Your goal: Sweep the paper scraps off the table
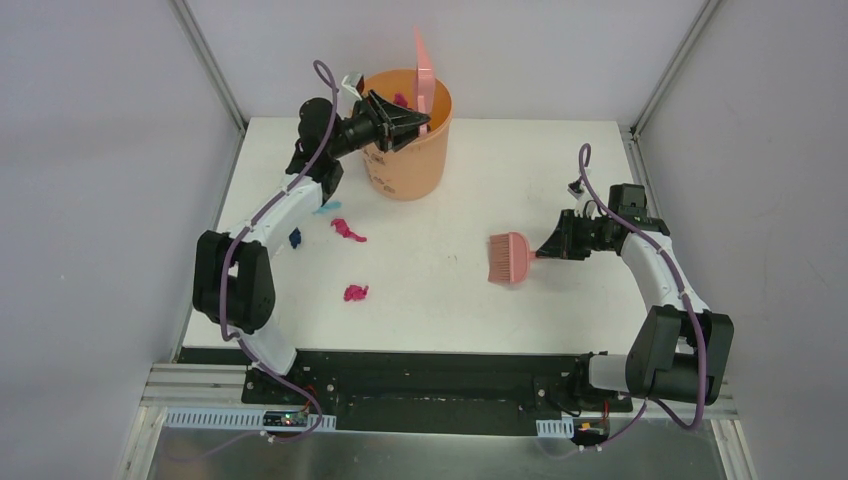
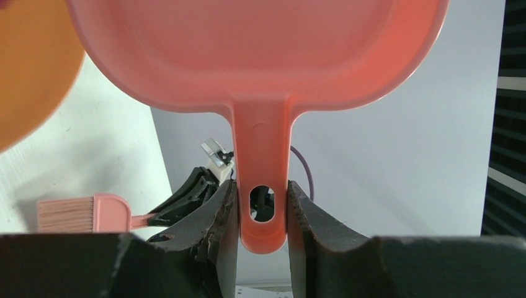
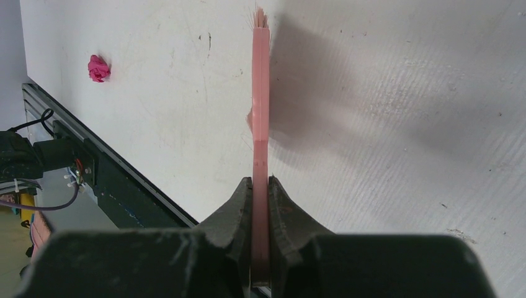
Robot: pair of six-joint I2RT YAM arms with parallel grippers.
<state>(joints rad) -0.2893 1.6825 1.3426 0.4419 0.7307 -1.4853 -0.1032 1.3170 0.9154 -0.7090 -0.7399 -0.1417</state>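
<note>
Clamping left fingers (image 2: 217, 236) on dustpan (image 2: 260, 56) handle, right fingers (image 3: 239, 217) on brush (image 3: 260, 124), clearest from wrists.

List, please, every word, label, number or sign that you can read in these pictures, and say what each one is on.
Nothing can be read in any view.
Orange bucket: faint dark marks on its side, perhaps print, too small and blurred to read.
Dustpan, brush, table: no writing shows.
</note>
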